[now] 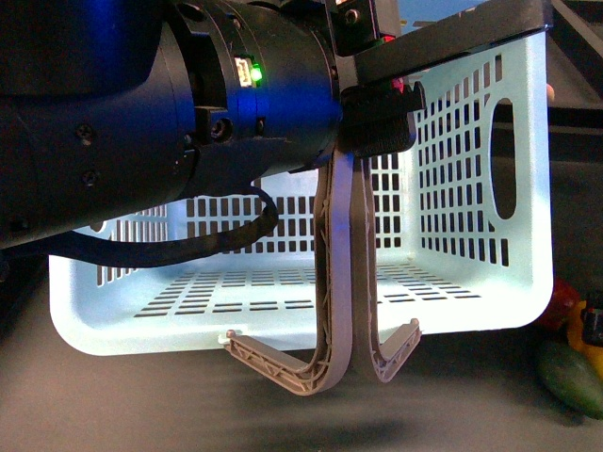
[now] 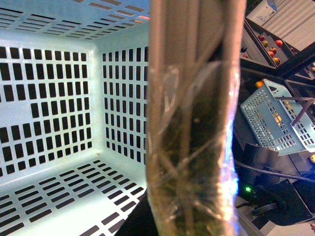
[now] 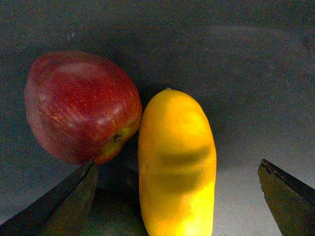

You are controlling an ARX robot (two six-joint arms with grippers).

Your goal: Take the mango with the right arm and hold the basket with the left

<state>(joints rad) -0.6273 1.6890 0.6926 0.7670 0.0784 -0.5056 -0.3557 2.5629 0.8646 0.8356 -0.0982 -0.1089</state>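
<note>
The pale aqua basket (image 1: 471,282) hangs tilted above the dark table, its open side facing the front camera. My left gripper (image 1: 377,121) is shut on the two brown handles (image 1: 336,282), pressed together. In the left wrist view those handles (image 2: 197,123) fill the middle and hide the fingers, with the empty basket interior (image 2: 59,98) behind. The yellow-orange mango (image 3: 174,132) lies on the dark surface. My right gripper (image 3: 177,167) is open around it, one finger (image 3: 59,201) on each side, not touching.
A dark red fruit (image 3: 81,105) leans against the mango, close to one right finger. A dark green fruit (image 1: 572,377) lies at the table's right edge in the front view. Another aqua basket (image 2: 278,118) stands further off.
</note>
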